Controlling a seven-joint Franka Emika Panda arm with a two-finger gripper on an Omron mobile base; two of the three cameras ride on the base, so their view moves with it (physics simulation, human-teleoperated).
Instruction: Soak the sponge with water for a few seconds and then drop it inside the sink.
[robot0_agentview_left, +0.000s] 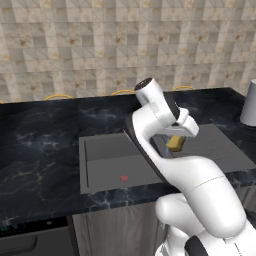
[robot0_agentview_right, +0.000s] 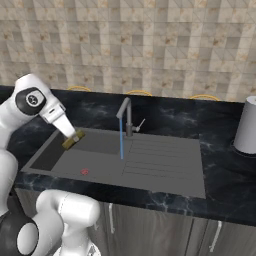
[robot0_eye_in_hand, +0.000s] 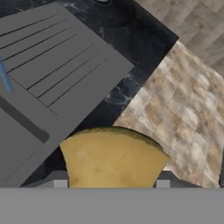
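1. Light is even and fairly bright, with no clear single source.
2. Shadows are faint; the dark grey recessed sink basin (robot0_agentview_right: 150, 165) darkens slightly along its left inner wall.
3. The black marbled countertop (robot0_agentview_left: 40, 145) shows pale veining, perhaps soft sheen, but no hard glare.
4. All views look soft and low in detail; the yellow blocky sponge (robot0_eye_in_hand: 113, 157) close to the hand camera is blurred.

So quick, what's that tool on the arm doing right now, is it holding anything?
Tool: closed on the yellow sponge, held above the sink, off to the side of the water.
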